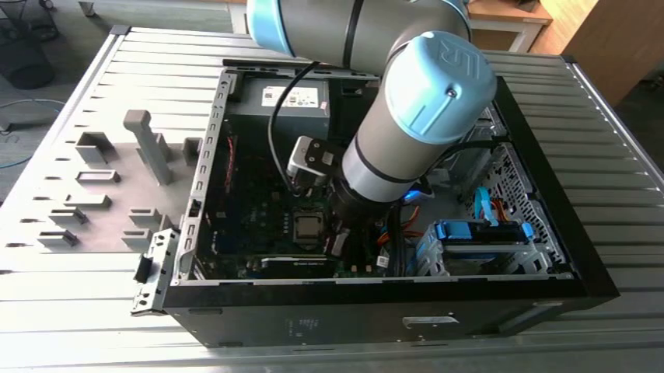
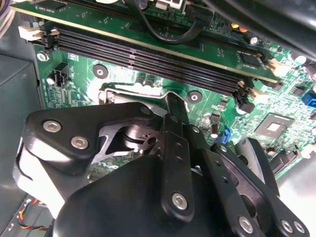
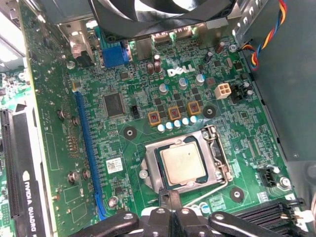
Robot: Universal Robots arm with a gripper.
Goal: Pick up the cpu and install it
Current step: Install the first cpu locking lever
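Chip: small square silvery-grey metal-topped cpu (image 3: pixel 183 163) sat seated inside dark metal socket frame (image 3: pixel 217 148).
Gripper: black linkage-fingered gripper (image 3: pixel 170 213) hung near socket; shut on nothing.

The exterior view looks down at a slant from well above, taking in my arm (image 1: pixel 415 132), the open computer case (image 1: pixel 518 287) and the ribbed tabletop (image 1: pixel 93 295). Both wrist views ride close above the motherboard (image 3: pixel 148 84), inside the case. The first wrist view looks past my claw (image 3: pixel 170 217) onto the socket frame (image 3: pixel 185 160); the second wrist view looks over my claw's linkage (image 2: pixel 163 163) toward the memory slots (image 2: pixel 148 59). Both wrist views share the socket area.
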